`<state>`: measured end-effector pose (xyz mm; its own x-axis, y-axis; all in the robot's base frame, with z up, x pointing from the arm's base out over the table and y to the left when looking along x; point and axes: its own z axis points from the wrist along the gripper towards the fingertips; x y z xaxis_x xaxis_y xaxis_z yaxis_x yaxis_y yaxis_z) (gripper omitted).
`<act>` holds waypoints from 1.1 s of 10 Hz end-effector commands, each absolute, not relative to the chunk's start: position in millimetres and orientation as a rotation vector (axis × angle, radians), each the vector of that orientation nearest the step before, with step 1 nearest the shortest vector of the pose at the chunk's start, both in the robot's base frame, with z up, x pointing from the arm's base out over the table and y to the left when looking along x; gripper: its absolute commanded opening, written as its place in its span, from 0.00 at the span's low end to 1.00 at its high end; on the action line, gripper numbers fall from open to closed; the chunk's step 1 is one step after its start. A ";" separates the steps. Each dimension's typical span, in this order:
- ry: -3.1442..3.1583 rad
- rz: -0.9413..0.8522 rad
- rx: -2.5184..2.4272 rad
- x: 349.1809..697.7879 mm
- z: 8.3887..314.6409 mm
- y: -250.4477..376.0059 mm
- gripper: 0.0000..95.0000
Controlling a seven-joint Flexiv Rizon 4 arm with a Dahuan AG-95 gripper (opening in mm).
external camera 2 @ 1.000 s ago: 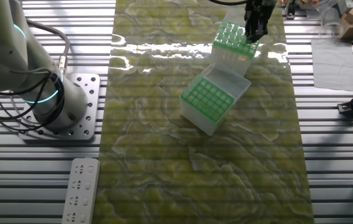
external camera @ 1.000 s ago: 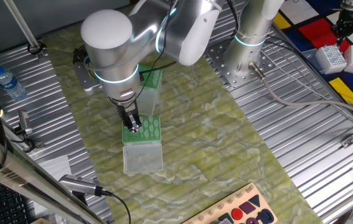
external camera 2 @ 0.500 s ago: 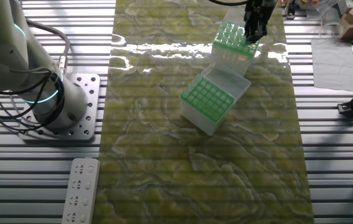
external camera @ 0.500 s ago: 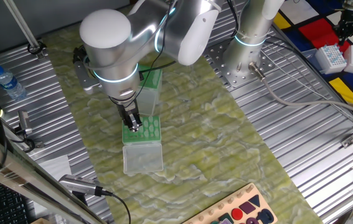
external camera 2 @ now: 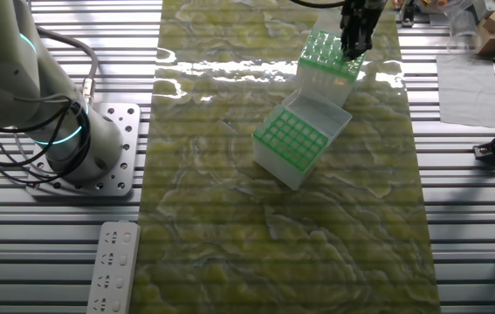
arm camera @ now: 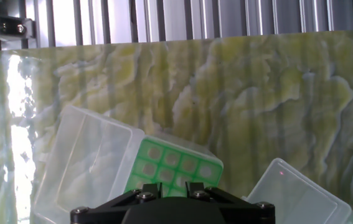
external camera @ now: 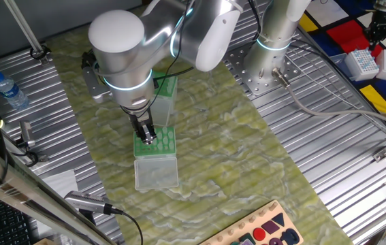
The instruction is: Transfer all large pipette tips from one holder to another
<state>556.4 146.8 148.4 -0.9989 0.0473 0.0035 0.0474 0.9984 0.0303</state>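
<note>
Our end effector [external camera: 147,136] hangs directly above the green-topped translucent plastic tip box [external camera: 156,141]; whether its fingers pinch anything, we cannot tell.

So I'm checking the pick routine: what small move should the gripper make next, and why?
Probably a short, straight descent. The gripper hangs right over the green rack of the box with the open lid, while the second box waits beside it. The hand view looks down onto the rack's wells, but whether a pipette tip is held cannot be told, so go slowly.
</note>
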 end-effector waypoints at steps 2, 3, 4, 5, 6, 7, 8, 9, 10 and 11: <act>-3.137 -0.046 -0.066 552.4 149.1 144.7 0.20; -3.138 -0.045 -0.070 552.1 149.4 145.1 0.00; -3.138 -0.045 -0.073 552.0 149.3 145.2 0.00; -3.138 -0.046 -0.074 551.9 149.3 145.3 0.00; -3.133 -0.046 -0.075 551.8 151.0 145.6 0.00; -3.130 -0.044 -0.068 551.8 152.5 146.0 0.00; -3.131 -0.040 -0.058 551.8 155.2 146.5 0.00; -3.127 -0.037 -0.043 551.8 160.9 146.7 0.00; -3.122 -0.036 -0.018 551.4 170.7 145.9 0.00; -3.117 -0.036 0.002 551.0 180.3 144.2 0.00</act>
